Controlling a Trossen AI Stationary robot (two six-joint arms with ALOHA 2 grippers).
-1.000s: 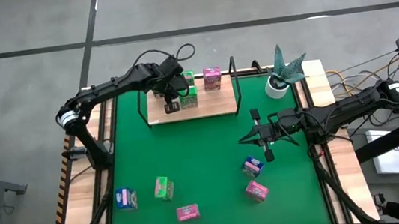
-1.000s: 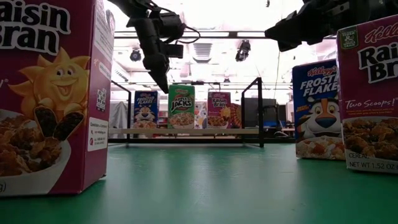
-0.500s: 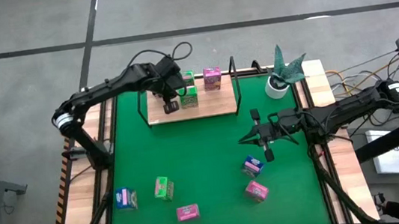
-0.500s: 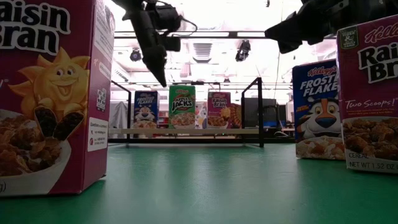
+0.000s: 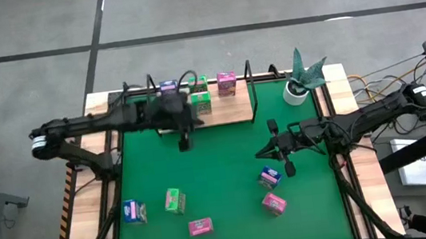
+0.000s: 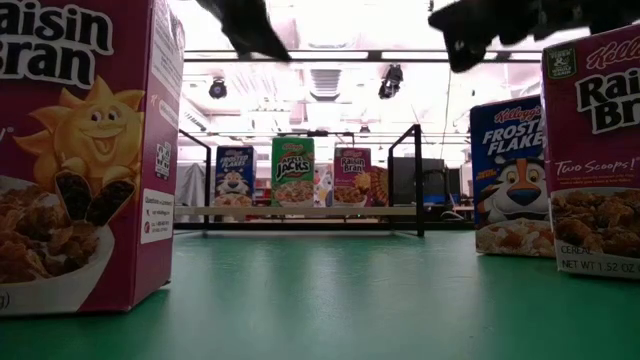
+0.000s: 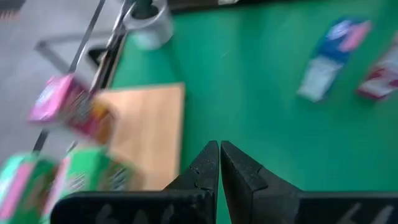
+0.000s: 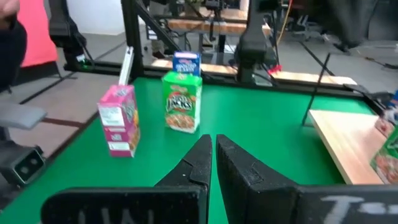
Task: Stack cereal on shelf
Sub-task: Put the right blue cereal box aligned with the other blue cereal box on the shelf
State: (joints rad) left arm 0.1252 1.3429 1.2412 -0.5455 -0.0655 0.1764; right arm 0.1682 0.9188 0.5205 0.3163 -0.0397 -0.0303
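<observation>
The shelf [image 5: 220,112] stands at the far side of the green mat [image 5: 221,191] on the bench [image 5: 337,89], a light-wood board between black rod uprights. Upright on it are a blue box [image 5: 167,87], two green boxes [image 5: 201,98] close together, and a pink box [image 5: 227,83] just beside them; from table height three faces show in a row, blue [image 6: 234,171], green [image 6: 292,172] and pink [image 6: 351,176]. The left gripper [image 5: 184,143] hangs over the mat just in front of the shelf's near edge, its fingers [image 7: 208,167] clenched together and empty; the shelved boxes lie behind and to one side of the tips, none touching them. The right gripper [image 5: 263,152] hovers over the mat's right half, fingers [image 8: 202,163] likewise pressed together with nothing between them. Near it, toward the bench's front, lie a loose blue box [image 5: 268,177] and a loose pink box [image 5: 274,203]. Well apart, at the front left, rest another blue box [image 5: 134,211], a green box [image 5: 175,200] and a pink box [image 5: 200,227]. A white pot with a green paper plant [image 5: 298,77] stands right of the shelf.
</observation>
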